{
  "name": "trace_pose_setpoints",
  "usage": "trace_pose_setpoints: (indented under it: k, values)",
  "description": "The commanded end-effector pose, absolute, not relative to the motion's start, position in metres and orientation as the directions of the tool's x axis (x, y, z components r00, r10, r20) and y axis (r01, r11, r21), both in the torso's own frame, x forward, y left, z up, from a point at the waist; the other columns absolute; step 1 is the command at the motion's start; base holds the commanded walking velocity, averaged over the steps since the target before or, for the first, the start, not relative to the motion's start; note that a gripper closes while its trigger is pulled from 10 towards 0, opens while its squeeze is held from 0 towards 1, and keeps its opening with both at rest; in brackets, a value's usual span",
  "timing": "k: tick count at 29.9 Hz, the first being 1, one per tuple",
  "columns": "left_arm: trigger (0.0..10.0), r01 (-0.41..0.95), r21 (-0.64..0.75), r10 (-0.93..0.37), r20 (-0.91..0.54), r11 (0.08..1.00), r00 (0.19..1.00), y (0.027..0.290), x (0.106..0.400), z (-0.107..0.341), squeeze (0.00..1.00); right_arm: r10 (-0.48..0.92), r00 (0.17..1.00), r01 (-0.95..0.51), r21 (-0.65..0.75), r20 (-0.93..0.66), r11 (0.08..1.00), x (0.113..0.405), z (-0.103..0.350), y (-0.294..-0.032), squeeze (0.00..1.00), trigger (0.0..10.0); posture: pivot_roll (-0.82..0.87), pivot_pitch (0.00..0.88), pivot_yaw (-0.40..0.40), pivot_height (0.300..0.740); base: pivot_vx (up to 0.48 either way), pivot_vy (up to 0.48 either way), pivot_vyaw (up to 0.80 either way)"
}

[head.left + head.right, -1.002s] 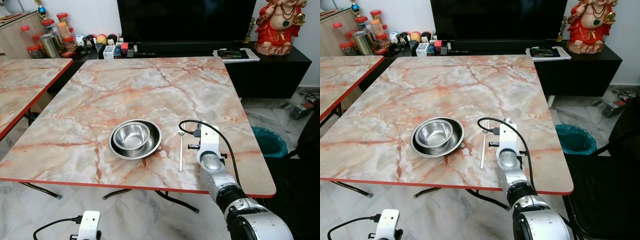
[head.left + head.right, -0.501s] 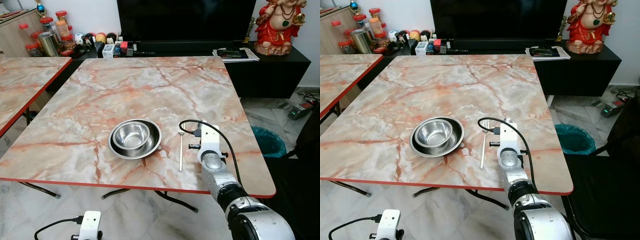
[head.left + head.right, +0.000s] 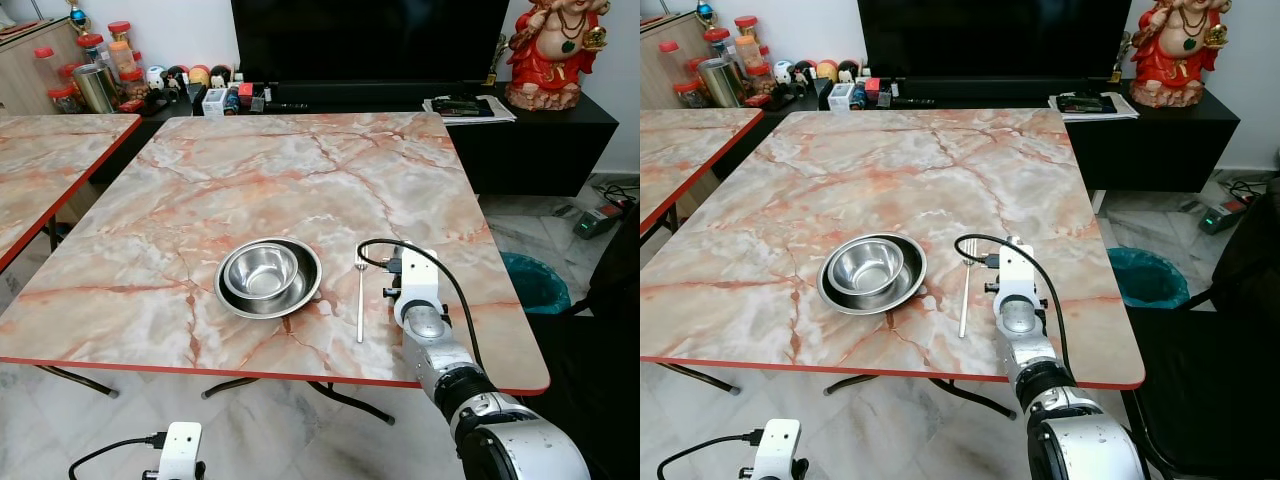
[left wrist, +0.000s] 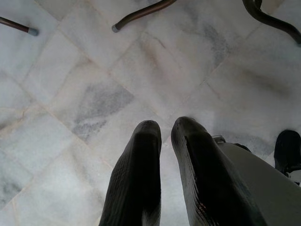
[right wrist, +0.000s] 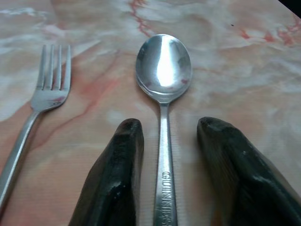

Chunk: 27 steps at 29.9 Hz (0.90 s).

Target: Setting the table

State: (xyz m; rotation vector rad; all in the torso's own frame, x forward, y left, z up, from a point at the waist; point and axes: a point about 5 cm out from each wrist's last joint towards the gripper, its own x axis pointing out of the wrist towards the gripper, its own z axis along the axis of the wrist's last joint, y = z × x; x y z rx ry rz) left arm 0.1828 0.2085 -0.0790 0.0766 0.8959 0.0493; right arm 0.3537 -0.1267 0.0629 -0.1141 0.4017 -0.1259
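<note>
Right wrist view showed the right gripper [image 5: 167,165] low over the table [image 3: 300,180], its two black fingers [image 5: 115,169] spread apart with the handle of a spoon [image 5: 163,75] lying between them; the gap on either side of the handle indicated that the fingers were not pressing it. The spoon's bowl lay flat on the marble, beyond the fingertips, and a fork [image 5: 44,94] lay beside it, tines pointing the same way, apart from the spoon. In the left eye view the fork [image 3: 361,298] appeared as a thin bar at lower centre of the frame, just left of the white wrist of the right arm [image 3: 418,290], which reached in from the lower right corner over the near edge of the table. A steel bowl [image 3: 261,270] sat inside a shallow steel plate [image 3: 300,292] left of the fork, near but not touching it. The rest of the pink-veined marble top was bare toward the upper part of the frame. A red statue [image 3: 550,50] stood on a black cabinet at upper right, jars [image 3: 95,75] at upper left, and a teal bin [image 3: 535,285] on the floor at right. Left wrist view showed the left gripper [image 4: 164,134] hanging over the tiled floor [image 4: 70,94], its fingers nearly together with a narrow slit between them, holding nothing.
</note>
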Motion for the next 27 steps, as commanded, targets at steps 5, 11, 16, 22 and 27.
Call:
trace_pose_setpoints:
  k: [5, 11, 16, 22, 27]
  values:
    - [10.0, -0.018, 0.097, 0.087, -0.781, 0.995, 0.618, 0.210, 0.183, -0.079, 0.00, -0.117, 0.947, 0.083, -0.124, -0.299, 0.989, 0.363, 0.080, -0.118, 1.00, 10.0, 0.01, 0.000, 0.031, 0.740, 0.000, 0.000, 0.00]
    - [10.0, -0.016, 0.096, 0.085, -0.780, 0.995, 0.620, 0.210, 0.185, -0.078, 0.00, -0.125, 0.956, 0.091, -0.140, -0.264, 0.986, 0.365, 0.085, -0.117, 1.00, 10.0, 0.01, 0.000, 0.031, 0.740, 0.000, 0.000, 0.00]
    - [10.0, -0.024, 0.093, 0.088, -0.772, 0.995, 0.629, 0.210, 0.187, -0.077, 0.00, -0.136, 0.986, 0.116, -0.189, -0.097, 0.975, 0.372, 0.109, -0.118, 0.00, 10.0, 0.01, 0.000, 0.029, 0.740, 0.000, 0.000, 0.00]
    - [10.0, -0.043, 0.121, 0.119, -0.746, 0.992, 0.655, 0.213, 0.190, -0.074, 0.00, -0.094, 0.982, 0.125, -0.189, 0.164, 0.974, 0.374, 0.144, -0.113, 0.00, 10.0, 0.01, 0.000, 0.025, 0.740, 0.000, 0.000, 0.00]
    - [10.0, -0.054, 0.130, 0.133, -0.737, 0.990, 0.663, 0.215, 0.192, -0.072, 0.00, -0.060, 0.962, 0.106, -0.159, 0.266, 0.982, 0.369, 0.154, -0.107, 0.00, 10.0, 0.01, 0.000, 0.023, 0.740, 0.000, 0.000, 0.00]
